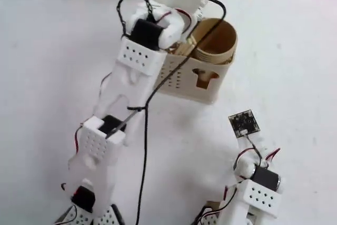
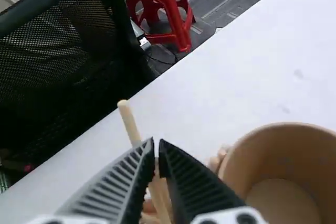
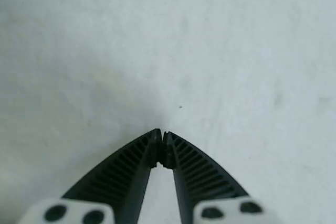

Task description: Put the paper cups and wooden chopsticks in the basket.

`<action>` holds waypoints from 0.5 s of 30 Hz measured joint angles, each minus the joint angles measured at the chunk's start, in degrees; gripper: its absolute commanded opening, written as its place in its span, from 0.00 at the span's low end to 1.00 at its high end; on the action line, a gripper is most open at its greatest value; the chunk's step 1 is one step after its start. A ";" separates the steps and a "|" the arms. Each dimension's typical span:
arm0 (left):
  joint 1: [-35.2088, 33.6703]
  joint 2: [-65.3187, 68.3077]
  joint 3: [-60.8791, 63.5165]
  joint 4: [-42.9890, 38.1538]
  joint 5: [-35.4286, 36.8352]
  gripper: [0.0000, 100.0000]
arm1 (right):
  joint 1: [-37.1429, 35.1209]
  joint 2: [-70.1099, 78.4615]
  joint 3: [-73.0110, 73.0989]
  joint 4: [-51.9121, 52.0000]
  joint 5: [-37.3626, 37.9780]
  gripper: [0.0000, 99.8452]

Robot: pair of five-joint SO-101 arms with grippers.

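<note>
- High view: the basket stands near the far edge of the worktop, about midway along it. A cup sits upright inside it, and chopsticks lean in the basket just beside the cup. The left arm stretches from the near edge to over the basket's rim. The right arm is folded low near the near edge, toward the right corner, well apart from the basket.
- Left wrist view: the left gripper is narrow, its jaws pinched on a chopstick whose pale end sticks up past the tips. The cup is just beside the gripper, mouth open upward. Past the worktop's far edge are a red stool and a black mesh chair.
- Right wrist view: the right gripper has its tips pressed together, holding nothing, over bare worktop.
</note>
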 measured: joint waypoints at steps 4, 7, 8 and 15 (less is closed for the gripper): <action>-2.55 -0.09 -0.70 0.97 0.00 0.04 | 0.00 0.00 0.00 0.00 0.00 0.02; -3.69 -0.09 -2.46 3.25 0.00 0.04 | 0.00 0.00 0.00 0.00 0.00 0.02; -3.96 -0.09 -3.43 4.75 0.00 0.04 | 0.00 0.00 0.00 0.00 0.00 0.02; -5.19 0.18 -16.35 19.34 0.00 0.04 | 0.00 0.00 0.00 0.00 0.00 0.02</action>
